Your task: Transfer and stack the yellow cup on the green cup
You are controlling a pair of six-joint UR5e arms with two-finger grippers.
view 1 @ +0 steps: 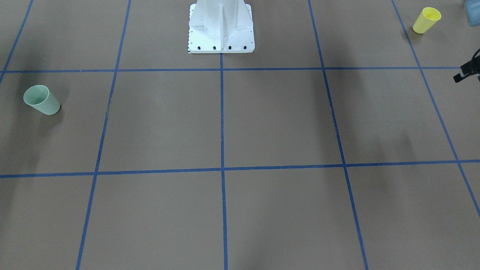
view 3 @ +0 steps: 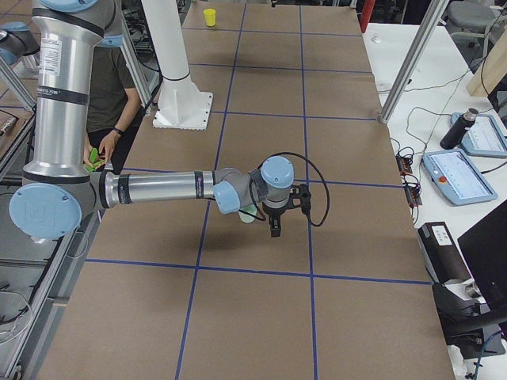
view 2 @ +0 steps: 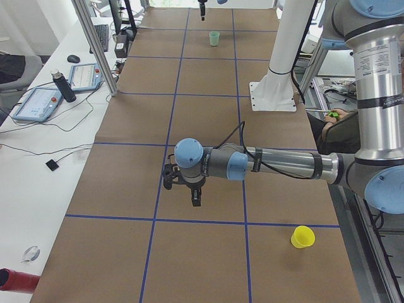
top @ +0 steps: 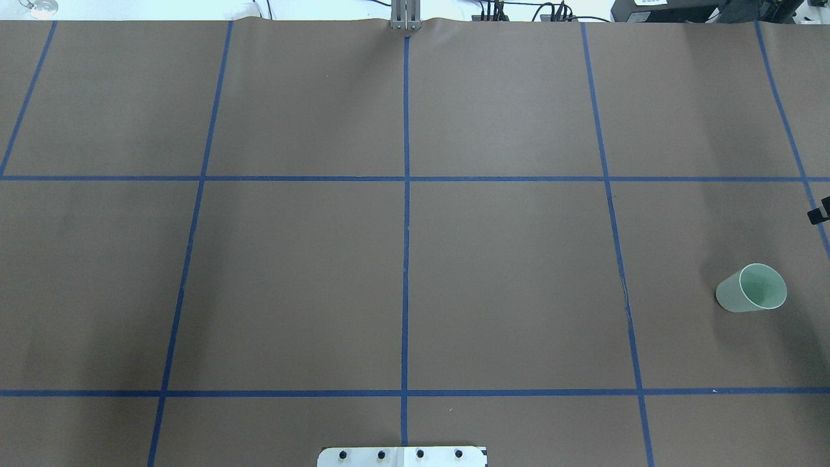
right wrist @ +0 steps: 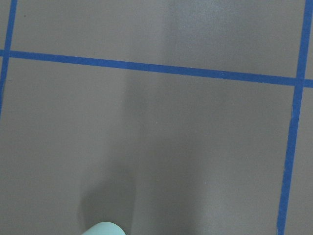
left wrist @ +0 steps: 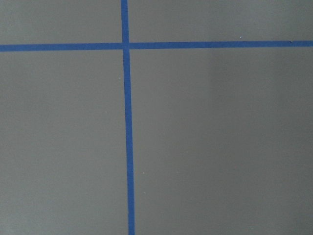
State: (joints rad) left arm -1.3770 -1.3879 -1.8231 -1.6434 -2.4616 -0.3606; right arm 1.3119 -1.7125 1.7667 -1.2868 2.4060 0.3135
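The yellow cup (view 1: 426, 19) stands upright near the table's corner on my left side; it also shows in the exterior left view (view 2: 303, 237). The green cup (view 1: 41, 99) stands upright at the opposite end, on my right side (top: 752, 288). My left gripper (view 2: 194, 197) hangs above the table, apart from the yellow cup; only a black edge of it shows in the front view (view 1: 467, 71). My right gripper (view 3: 275, 228) hovers just beside the green cup (view 3: 249, 214). Both grippers are open.
The white robot pedestal (view 1: 221, 33) stands mid-table at the robot's edge. Blue tape lines (top: 406, 227) divide the brown table. A side desk with tablets (view 2: 38, 101) runs along the far edge. A person (view 3: 111, 103) sits beside the robot.
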